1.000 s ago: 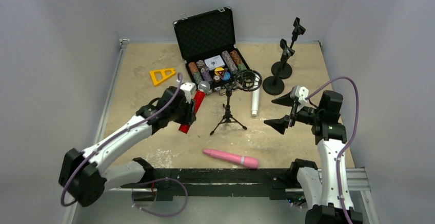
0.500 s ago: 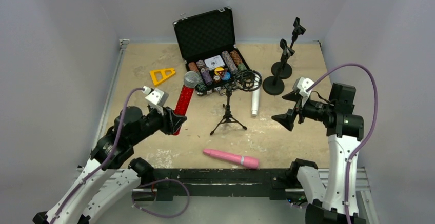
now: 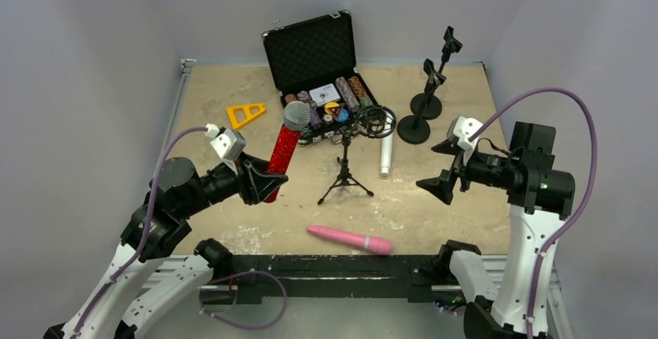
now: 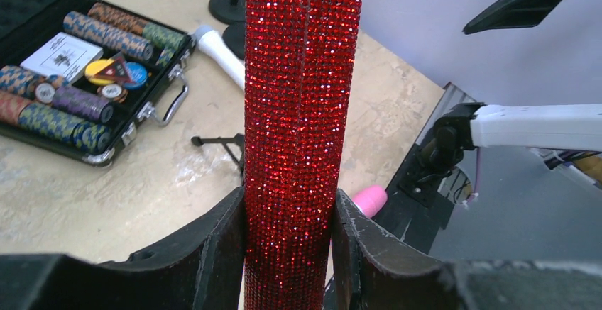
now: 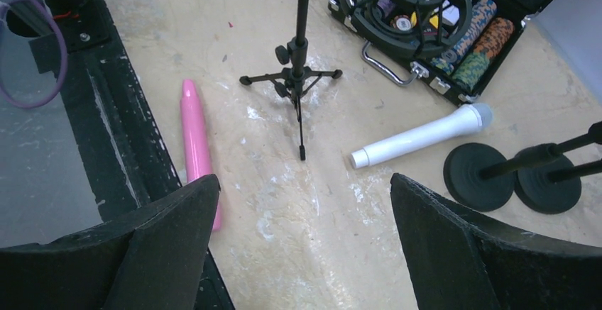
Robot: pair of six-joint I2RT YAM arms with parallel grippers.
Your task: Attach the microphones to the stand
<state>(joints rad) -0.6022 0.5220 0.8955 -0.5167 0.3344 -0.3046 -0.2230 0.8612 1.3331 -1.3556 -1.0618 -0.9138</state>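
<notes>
Clamping the glittery red microphone (image 3: 279,157) low on its handle in the left gripper (image 4: 291,214), long axis near upright, mesh head uppermost. Sits left of the tripod stand (image 3: 345,176), apart from it, with the right gripper (image 3: 444,170) splayed wide and empty on the stand's far side.

Table (image 3: 217,98) — pink microphone (image 3: 349,240), seemingly white microphone (image 3: 386,155)

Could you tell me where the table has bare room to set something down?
Bare: the far left corner behind the yellow triangle, and the near right patch between the pink microphone and the round stand bases. Crowded: around the case, tripod and white microphone.
</notes>
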